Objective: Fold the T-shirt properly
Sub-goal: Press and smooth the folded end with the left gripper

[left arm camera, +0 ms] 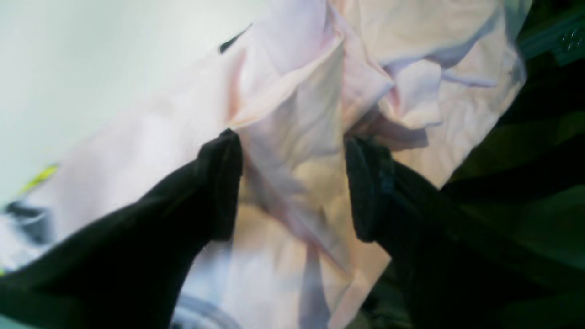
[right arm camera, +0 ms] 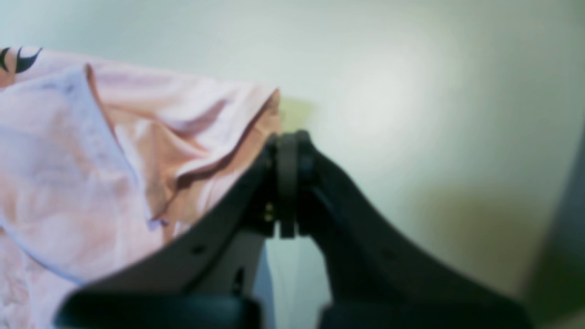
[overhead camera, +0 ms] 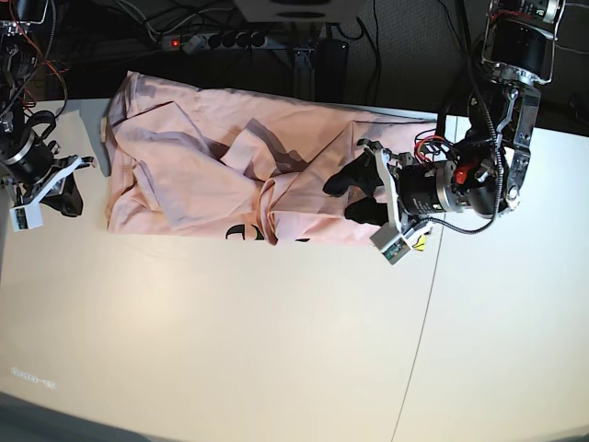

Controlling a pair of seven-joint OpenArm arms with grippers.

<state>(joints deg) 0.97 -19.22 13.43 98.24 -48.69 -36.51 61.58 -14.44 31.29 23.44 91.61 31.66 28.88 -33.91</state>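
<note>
Folding has barely begun, I judge: the T-shirt (overhead camera: 212, 175) lies rumpled across the far part of the table (overhead camera: 230, 341), not yet spread flat. At the base view's left, the right gripper (overhead camera: 57, 189) hangs just beside the shirt's edge, jaws pressed together on nothing. Further right, the left gripper (overhead camera: 357, 191) sits over the bunched cloth with its fingers (left arm camera: 224, 183) well apart, a ridge of fabric between them but not pinched. Next it needs to close on that ridge and draw it out flat. Black lettering is mostly tucked under a fold, and both wrist views are blurred.
</note>
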